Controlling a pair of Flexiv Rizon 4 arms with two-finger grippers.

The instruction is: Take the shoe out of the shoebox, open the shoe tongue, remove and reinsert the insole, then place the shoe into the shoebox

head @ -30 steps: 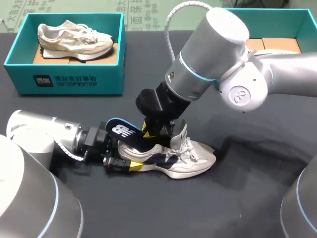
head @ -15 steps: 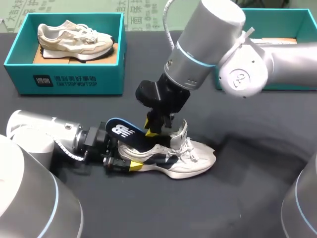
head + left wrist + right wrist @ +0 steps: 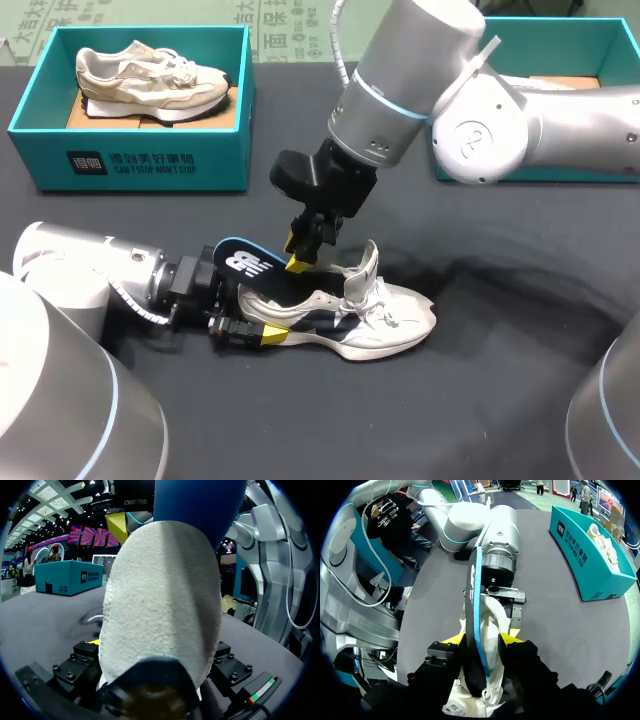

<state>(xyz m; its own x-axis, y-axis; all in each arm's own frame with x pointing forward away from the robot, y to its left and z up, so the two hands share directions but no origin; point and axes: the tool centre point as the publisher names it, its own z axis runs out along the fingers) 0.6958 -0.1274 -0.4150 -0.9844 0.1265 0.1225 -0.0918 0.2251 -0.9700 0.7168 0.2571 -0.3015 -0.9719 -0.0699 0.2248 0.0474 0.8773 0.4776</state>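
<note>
A white and navy shoe [image 3: 365, 315] lies on its sole on the black table, toe to the right. My left gripper [image 3: 262, 318] comes in low from the left and is shut on the shoe's heel [image 3: 160, 595]. A dark blue insole [image 3: 250, 265] sticks up and back out of the shoe's heel opening. My right gripper [image 3: 305, 250] hangs just above the shoe's opening. In the right wrist view the insole [image 3: 476, 605] stands edge-on between the right gripper's [image 3: 483, 639] parted yellow tips, with a gap on one side, so it is open.
A teal shoebox [image 3: 130, 150] at the back left holds a second beige shoe [image 3: 150, 75]. Another teal shoebox [image 3: 590, 35] stands at the back right, largely behind my right arm. Bare black tabletop [image 3: 450, 420] lies in front of the shoe.
My right gripper has stayed over the shoe's opening while its fingers spread apart. The left gripper, the shoe and the insole have stayed put.
</note>
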